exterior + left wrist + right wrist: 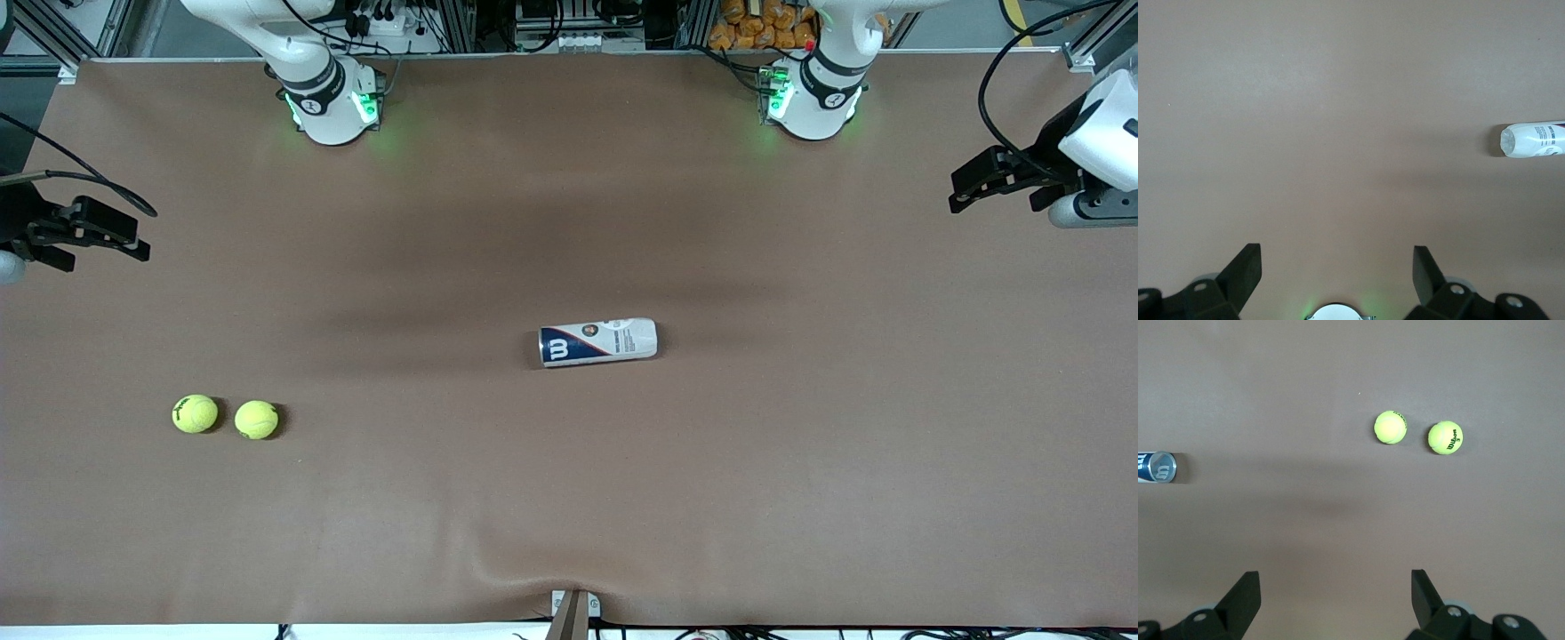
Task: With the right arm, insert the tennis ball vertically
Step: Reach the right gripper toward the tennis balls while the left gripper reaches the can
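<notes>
Two yellow tennis balls (195, 413) (257, 420) lie side by side on the brown table, toward the right arm's end; the right wrist view shows both (1390, 427) (1445, 438). A white and blue ball can (597, 341) lies on its side at the table's middle, its silver end toward the balls (1158, 467); its white end shows in the left wrist view (1533, 140). My right gripper (107, 244) (1335, 575) hangs open and empty over its end of the table. My left gripper (994, 203) (1336, 250) is open and empty over the other end, waiting.
The brown mat (569, 498) covers the whole table and wrinkles slightly by a metal clamp (573, 609) at the edge nearest the front camera. The arm bases (331, 102) (813, 98) stand at the edge farthest from it.
</notes>
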{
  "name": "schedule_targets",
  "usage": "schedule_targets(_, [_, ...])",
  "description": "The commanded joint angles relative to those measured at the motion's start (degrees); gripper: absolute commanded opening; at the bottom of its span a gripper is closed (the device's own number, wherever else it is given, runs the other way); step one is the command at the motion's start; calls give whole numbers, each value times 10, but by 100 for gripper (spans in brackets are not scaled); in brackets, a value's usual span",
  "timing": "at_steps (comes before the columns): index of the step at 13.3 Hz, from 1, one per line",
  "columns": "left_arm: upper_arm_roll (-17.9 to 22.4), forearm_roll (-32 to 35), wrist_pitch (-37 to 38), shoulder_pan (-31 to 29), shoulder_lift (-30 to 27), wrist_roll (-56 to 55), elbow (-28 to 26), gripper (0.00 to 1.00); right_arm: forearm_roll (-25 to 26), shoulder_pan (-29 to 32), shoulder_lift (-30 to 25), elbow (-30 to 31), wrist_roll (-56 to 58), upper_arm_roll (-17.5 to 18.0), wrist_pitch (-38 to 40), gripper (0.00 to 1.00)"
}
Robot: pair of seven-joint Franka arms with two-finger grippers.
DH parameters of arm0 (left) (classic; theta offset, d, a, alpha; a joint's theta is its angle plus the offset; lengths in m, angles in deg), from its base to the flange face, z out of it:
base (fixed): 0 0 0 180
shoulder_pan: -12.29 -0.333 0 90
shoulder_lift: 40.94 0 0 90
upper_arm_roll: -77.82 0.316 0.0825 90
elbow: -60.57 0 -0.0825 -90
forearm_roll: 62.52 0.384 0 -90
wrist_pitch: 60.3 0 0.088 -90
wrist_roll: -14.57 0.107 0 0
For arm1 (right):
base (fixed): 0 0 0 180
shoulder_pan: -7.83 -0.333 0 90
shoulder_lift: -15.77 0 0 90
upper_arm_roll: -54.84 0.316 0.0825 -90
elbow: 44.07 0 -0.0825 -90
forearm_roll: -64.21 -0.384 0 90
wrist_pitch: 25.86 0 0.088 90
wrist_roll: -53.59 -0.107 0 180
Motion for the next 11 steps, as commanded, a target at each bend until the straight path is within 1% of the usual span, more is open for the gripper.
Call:
schedule_targets(1, [-3, 24, 15, -2, 6, 4, 17, 100, 3, -7, -9, 5, -11, 0, 5, 100])
schedule_targets(8, [-4, 27, 15, -2, 9, 5, 25, 100, 5, -5, -2, 4, -10, 0, -3, 100])
schedule_targets(11, [-5, 26, 15, 0, 16, 4, 26, 100, 4, -8, 30, 5, -10, 0, -35, 100])
